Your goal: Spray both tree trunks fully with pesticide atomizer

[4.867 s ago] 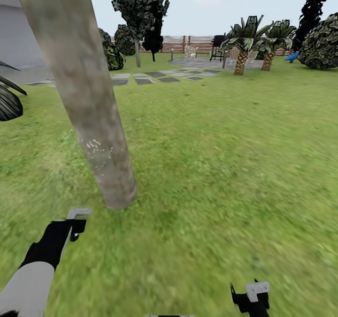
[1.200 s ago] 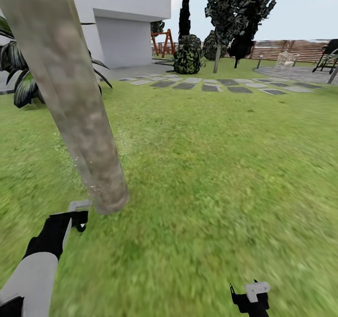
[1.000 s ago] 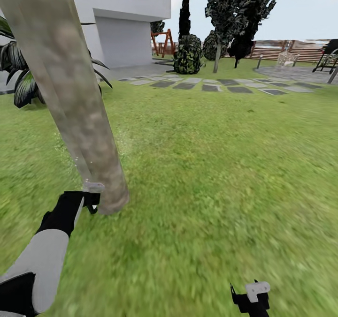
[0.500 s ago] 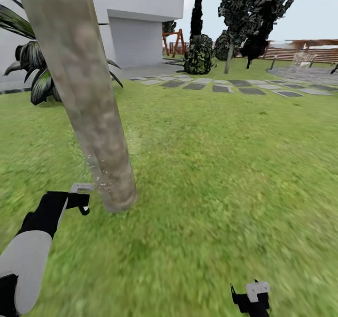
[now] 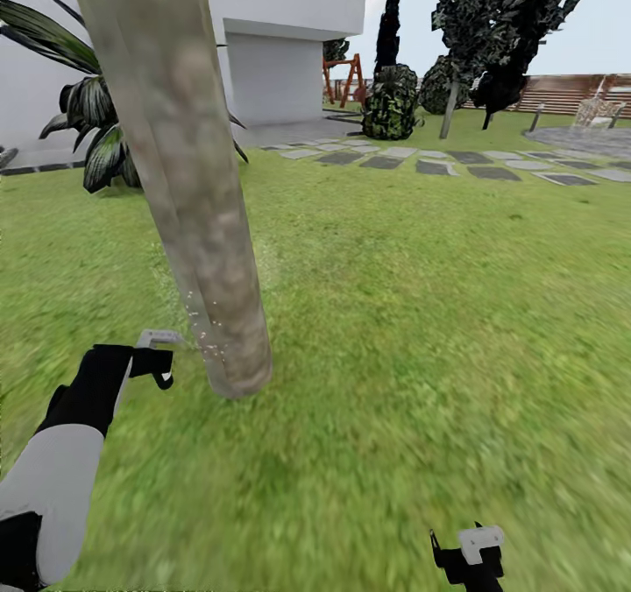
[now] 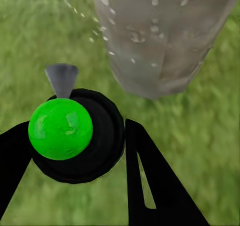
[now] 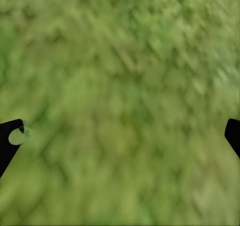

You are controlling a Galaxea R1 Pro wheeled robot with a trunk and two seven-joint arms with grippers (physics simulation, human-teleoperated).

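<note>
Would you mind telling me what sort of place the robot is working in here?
Most likely a house's back garden: a wide grass lawn, a thick tree trunk rising from it, stone paving slabs leading toward a white house, and a slatted wooden fence behind.

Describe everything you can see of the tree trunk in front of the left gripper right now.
The tree trunk is a thick, smooth, bare column, pale grey-brown with faint mottling. It leans, its top running out of the head view toward the left, and its base stands in the grass. Pale droplets speckle its lower part, clearest in the left wrist view. The left gripper holds the atomizer beside the base, apart from the bark, its grey nozzle pointing past the trunk's edge. Nothing else touches the trunk.
</note>
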